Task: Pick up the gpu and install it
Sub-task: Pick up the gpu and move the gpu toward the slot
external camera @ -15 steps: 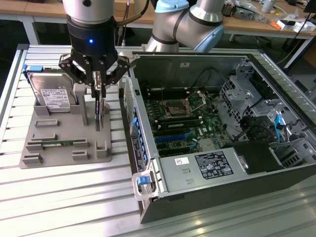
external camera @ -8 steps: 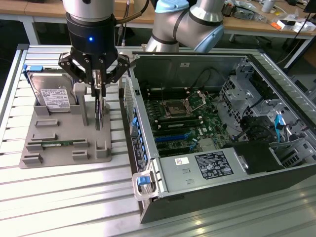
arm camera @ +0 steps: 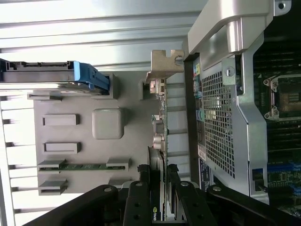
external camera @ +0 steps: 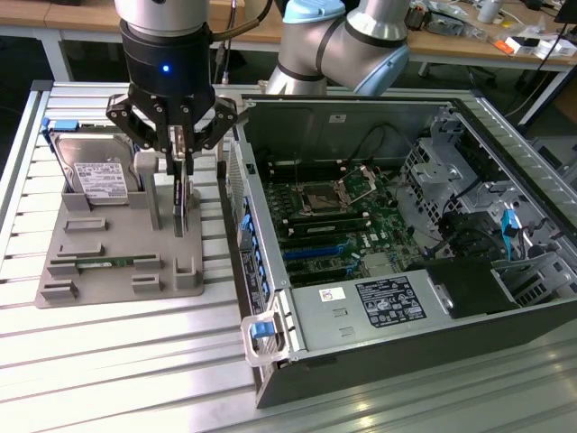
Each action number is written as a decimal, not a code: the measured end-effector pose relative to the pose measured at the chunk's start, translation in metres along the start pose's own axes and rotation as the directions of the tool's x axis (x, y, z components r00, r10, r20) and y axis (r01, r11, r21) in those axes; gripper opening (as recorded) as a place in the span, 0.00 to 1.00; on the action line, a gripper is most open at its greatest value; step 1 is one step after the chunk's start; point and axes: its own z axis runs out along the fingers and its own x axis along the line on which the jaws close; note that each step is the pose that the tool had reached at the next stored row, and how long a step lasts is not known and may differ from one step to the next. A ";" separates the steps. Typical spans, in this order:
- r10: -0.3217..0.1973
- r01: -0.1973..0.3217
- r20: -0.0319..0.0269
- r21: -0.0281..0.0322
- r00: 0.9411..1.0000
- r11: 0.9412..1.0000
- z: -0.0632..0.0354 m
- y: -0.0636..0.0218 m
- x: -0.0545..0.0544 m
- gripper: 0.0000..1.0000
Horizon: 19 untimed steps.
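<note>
Matte silver table (external camera: 117, 361), ribbed aluminium slats. Resting on it, grey plastic holder (external camera: 108, 244) with blocky slots; narrow green memory stick (external camera: 108, 262) flat in front slot. Upright on edge at holder's side toward exterior view's right, gpu (external camera: 183, 206): thin, flat, dark card, pale metal bracket at one end. Black gripper (external camera: 181, 167) pinching gpu's upper edge, fingers pressed on both faces. Behind, silver hard drive (external camera: 95, 176), white label, blue frame. Further toward exterior view's right, open steel computer case (external camera: 379, 347), perforated panel.
</note>
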 end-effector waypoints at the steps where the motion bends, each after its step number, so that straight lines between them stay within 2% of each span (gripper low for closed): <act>1: 0.000 0.000 0.000 0.000 1.000 1.000 -0.0002 0.0000 0.000 0.25; 8: 0.000 0.000 0.000 0.000 1.000 1.000 -0.0020 0.0000 0.000 0.25; 19: 0.000 0.000 0.000 0.000 1.000 1.000 -0.0103 0.0000 0.000 0.25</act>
